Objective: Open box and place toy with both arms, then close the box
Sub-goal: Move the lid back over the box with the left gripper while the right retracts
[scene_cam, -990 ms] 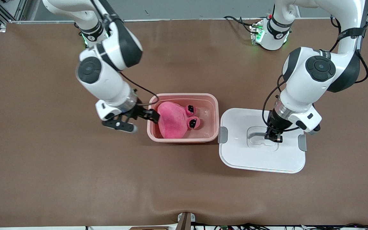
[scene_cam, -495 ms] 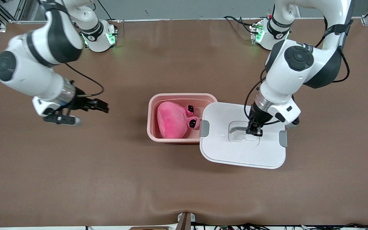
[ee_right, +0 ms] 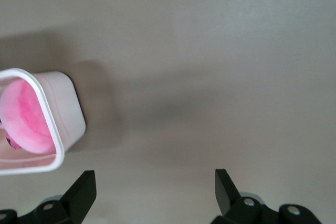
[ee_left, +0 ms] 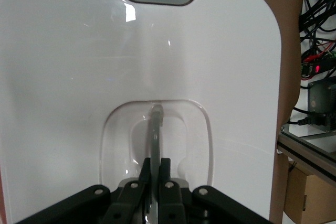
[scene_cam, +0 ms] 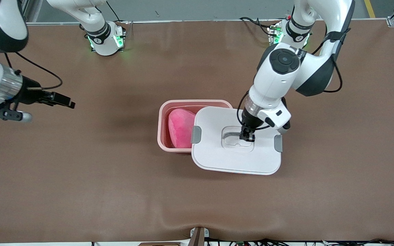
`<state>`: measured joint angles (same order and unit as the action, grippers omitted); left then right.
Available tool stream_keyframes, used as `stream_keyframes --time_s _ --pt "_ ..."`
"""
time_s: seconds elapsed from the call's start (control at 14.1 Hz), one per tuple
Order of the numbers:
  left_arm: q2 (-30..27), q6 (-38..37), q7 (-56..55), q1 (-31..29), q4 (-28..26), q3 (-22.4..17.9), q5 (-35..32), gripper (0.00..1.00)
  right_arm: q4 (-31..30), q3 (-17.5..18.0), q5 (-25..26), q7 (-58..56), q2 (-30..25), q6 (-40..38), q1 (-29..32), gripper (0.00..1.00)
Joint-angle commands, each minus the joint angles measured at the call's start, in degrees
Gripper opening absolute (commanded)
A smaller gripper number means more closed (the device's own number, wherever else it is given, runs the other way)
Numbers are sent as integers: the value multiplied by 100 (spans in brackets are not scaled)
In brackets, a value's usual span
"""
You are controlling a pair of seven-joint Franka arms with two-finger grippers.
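The pink box (scene_cam: 162,127) stands mid-table with the pink toy (scene_cam: 180,131) inside it. The white lid (scene_cam: 234,155) hangs partly over the box and covers its half toward the left arm's end, hiding the toy's eyes. My left gripper (scene_cam: 247,137) is shut on the lid's grey centre handle (ee_left: 156,129); in the left wrist view the gripper (ee_left: 155,164) pinches that handle above the lid (ee_left: 68,77). My right gripper (scene_cam: 65,101) is open and empty over bare table toward the right arm's end. The right wrist view shows its gripper (ee_right: 155,182), the box (ee_right: 65,121) and the toy (ee_right: 23,116).
The lid has grey clips at both ends (scene_cam: 196,134) (scene_cam: 278,143). Both arm bases (scene_cam: 105,39) (scene_cam: 291,34) stand along the table's edge farthest from the front camera. A small bracket (scene_cam: 198,235) sits at the nearest edge. Brown table surface surrounds the box.
My right gripper drew away from the box toward the right arm's end. My left gripper carried the lid from beside the box to partly over it.
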<state>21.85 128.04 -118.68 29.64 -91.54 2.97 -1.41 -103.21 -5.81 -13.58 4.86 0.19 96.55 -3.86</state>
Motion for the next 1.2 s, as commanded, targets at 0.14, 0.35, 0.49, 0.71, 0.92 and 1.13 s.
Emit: stream_keyframes --time_s 0.14,0.35,0.49,0.71,0.92,1.13 --pt "363 -42 -558 357 443 -60 -17 0 -121 97 275 -522 -458 -303 411 100" --pt "644 -51 -1103 673 628 -86 -375 0 369 124 978 -487 -494 -803 395 100" --pt "732 -51 -1472 814 673 -86 -552 0 887 150 1050 -469 -441 -1163 342 100" --pt "742 -51 -1640 929 717 -86 -544 0 1152 168 1050 -513 -380 -1165 228 100" --pt "759 -51 -1833 1060 734 -86 -553 0 1925 168 1024 -504 33 -1296 123 100" --pt "759 -51 -1887 1149 734 -95 -562 0 2015 176 858 -478 51 -1524 78 100"
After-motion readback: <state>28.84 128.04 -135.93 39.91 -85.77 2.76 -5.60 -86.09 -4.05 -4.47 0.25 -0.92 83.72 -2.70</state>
